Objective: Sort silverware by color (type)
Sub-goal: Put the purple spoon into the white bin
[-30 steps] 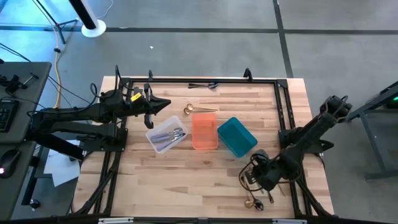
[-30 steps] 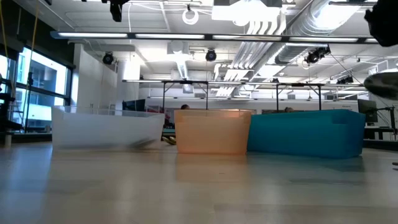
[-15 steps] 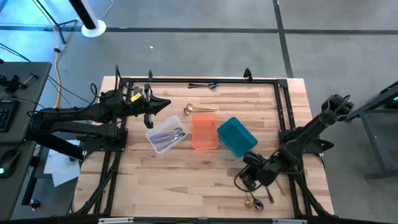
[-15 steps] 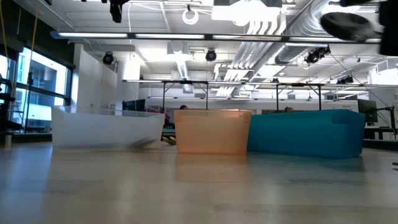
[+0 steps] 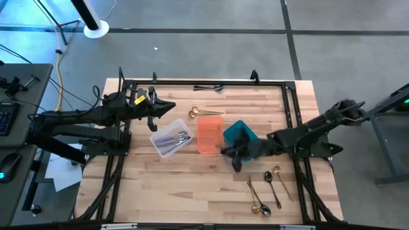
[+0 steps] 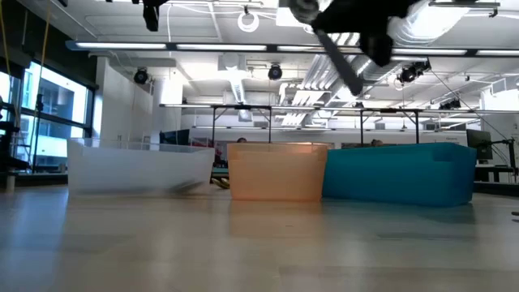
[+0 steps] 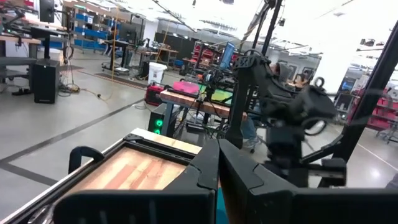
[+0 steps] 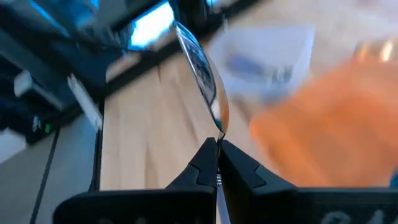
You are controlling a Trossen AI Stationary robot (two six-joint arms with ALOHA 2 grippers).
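My right gripper (image 8: 217, 146) is clamped on a silver spoon (image 8: 202, 68) by its thin handle above the teal bin (image 5: 246, 137); it could slip and fall there.

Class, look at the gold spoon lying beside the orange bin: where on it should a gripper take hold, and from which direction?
Grip the gold spoon on its thin handle, coming straight down. It lies flat on the table, bowl away from the orange bin, so the narrow handle fits between the fingers.
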